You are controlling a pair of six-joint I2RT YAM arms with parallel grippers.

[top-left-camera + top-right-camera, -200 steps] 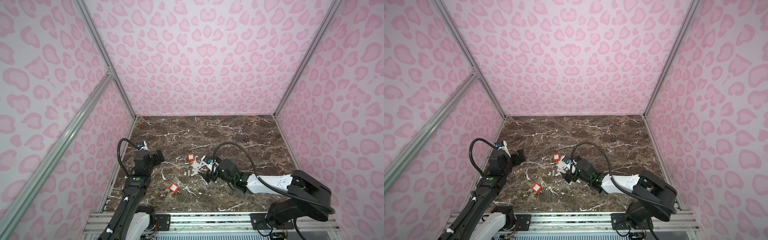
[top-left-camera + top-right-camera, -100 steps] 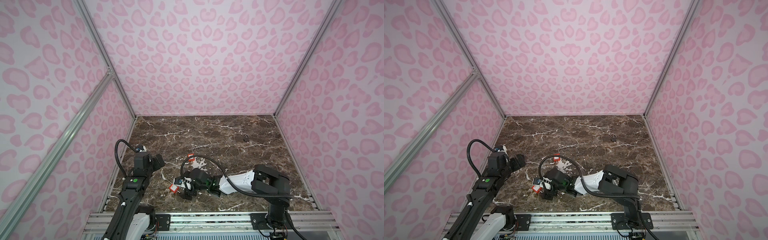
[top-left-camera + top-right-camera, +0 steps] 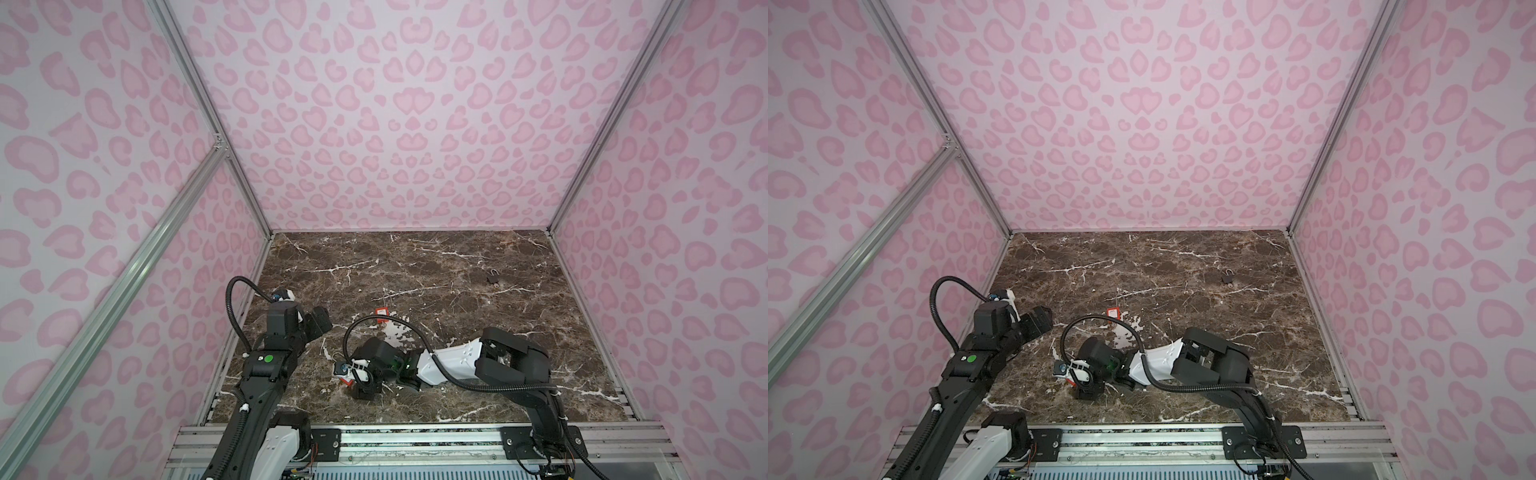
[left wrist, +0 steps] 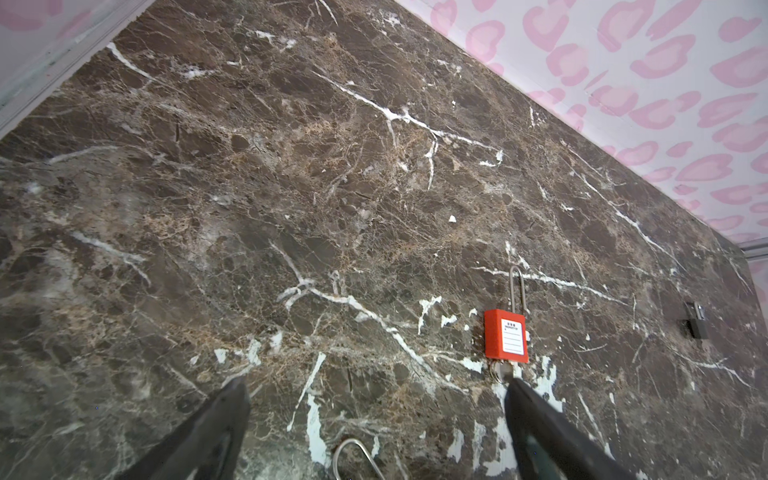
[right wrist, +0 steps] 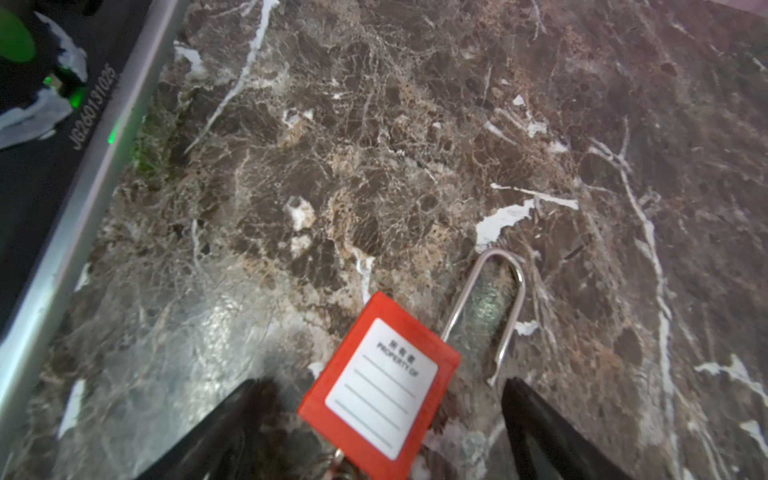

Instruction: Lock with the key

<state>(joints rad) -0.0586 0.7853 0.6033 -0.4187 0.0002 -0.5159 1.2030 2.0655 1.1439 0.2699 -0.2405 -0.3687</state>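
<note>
Your right tool (image 5: 380,388) is low over the near front of the bench (image 3: 436,266), a little left of the middle. Its two dark fingers (image 5: 232,419) stand wide apart, so it is open and grips nothing. Between them lies the red padlock (image 5: 382,374), flat on the bench with its white label facing up. One finger is just beside the body on each side, and I cannot tell if either touches it. The steel shackle (image 5: 494,299) of this padlock points away from the tool. One leg goes into the red body and the other ends free beside the body, so the lock is not closed. At the other end of the body something thin and reddish sticks out, but it is cut by the edge of the right wrist view, so I cannot say if it is the key. In a top view the wrist camera covers most of this padlock (image 3: 344,377).

Your left tool (image 4: 376,384) hangs above the left side of the bench, also open and holding nothing.

A second red padlock (image 4: 505,338) lies near the middle of the bench, apart from both tools. A small dark padlock (image 3: 493,276) lies well apart, toward the far right.
</note>
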